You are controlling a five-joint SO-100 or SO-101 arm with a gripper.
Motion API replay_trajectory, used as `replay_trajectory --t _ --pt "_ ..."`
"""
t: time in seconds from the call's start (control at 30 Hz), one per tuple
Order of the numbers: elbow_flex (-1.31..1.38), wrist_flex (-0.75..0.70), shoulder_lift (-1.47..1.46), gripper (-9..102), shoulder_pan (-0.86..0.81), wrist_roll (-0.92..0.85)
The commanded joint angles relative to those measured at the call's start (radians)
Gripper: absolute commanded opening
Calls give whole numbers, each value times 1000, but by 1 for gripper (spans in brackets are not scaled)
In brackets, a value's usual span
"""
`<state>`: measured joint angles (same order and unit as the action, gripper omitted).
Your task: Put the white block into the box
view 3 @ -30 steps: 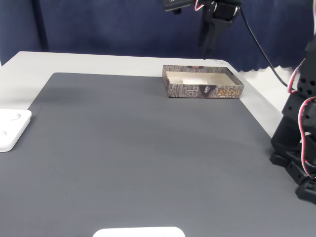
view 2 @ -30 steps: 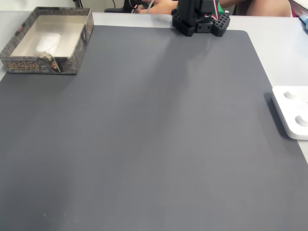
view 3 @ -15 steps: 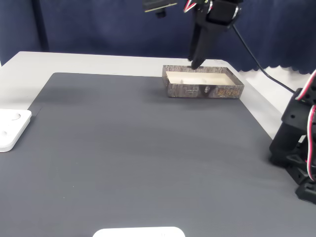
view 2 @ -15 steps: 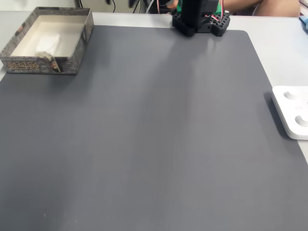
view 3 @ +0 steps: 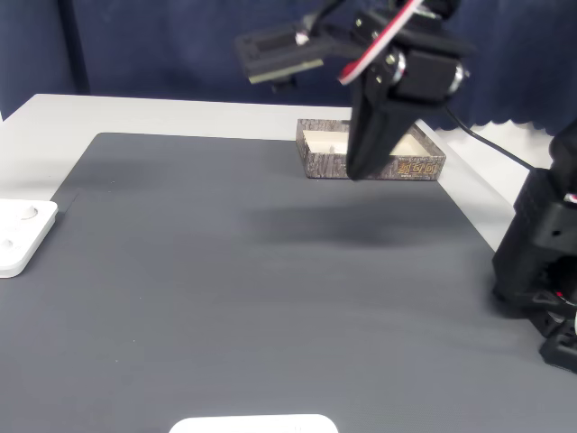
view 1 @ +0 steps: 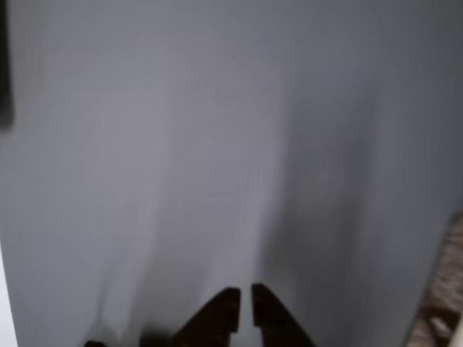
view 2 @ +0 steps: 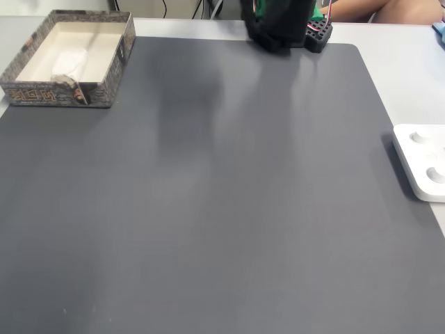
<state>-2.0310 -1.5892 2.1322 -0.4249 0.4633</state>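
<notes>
Worktop (view 2: 389, 69) pale grey, mostly covered by dark grey mat (view 2: 222, 209). Box (view 2: 42, 94) sits at the mat's far-left corner in a fixed view; in another fixed view (view 3: 325, 164) it's at the far edge, partly behind the arm. White block (view 2: 70, 61) lies inside the box, on its floor toward the left wall. Flat white device (view 2: 421, 160) at the mat's right edge. Arm (view 3: 397, 90) has swung off the box since half a second ago, now hanging above open mat in front of it. End effector (view 1: 244, 307) nearly closed, thin gap between tips, nothing held. Judgement: block already delivered, arm is retreating, task looks essentially done.
</notes>
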Motion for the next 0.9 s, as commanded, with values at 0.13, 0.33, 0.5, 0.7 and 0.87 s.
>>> replay_trajectory --t 0.13,0.33,0.5,0.7,0.87 --pt "-282 54 339 -2 156 -120" --pt "-485 140 554 -1 273 -339" --pt "-584 206 614 1 322 -399" --pt "-681 213 753 -2 360 -502" --pt "-785 202 902 -2 390 -529"
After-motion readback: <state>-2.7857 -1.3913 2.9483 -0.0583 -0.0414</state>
